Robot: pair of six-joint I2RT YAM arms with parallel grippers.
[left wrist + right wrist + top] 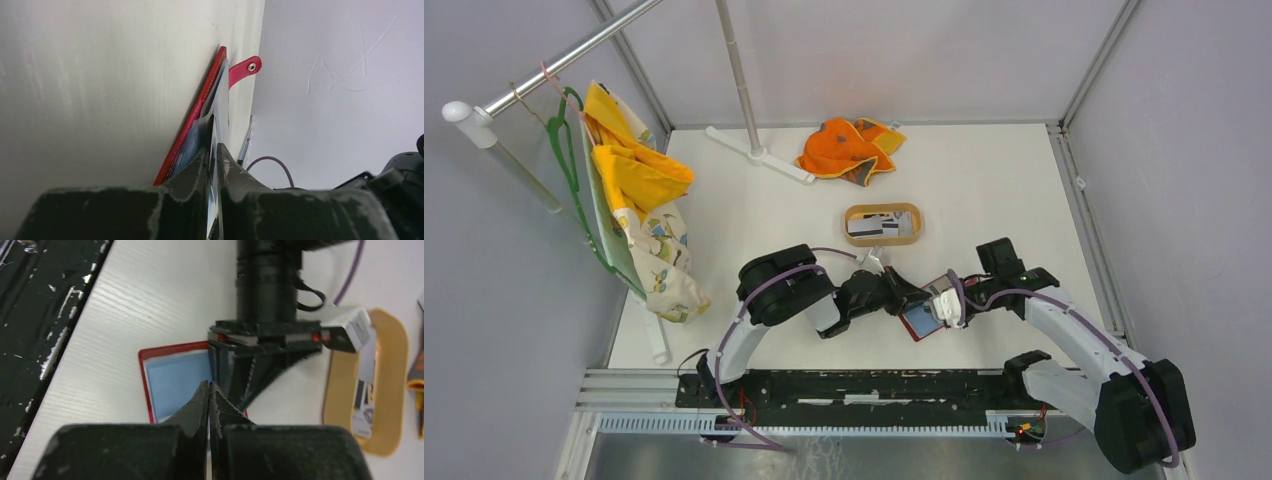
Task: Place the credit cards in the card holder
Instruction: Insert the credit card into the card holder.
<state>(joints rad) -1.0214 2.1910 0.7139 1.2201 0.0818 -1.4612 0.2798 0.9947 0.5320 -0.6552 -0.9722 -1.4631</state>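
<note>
The left fingers [195, 170] stand narrow, pinching a pale card [221, 100] edge-on, its far end tucked against the red card holder [197, 107] lying open on the counter [100, 75]. The right fingers [192, 407] are pressed together, tips over the holder's pale blue inside. Other cards [869, 226] sit in the tan tray [913, 225] beyond.

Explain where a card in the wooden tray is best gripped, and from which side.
Probably from above, on an exposed edge: the cards lie overlapped, roughly flat, inside the tray, whose raised rim blocks a sideways pincer.
</note>
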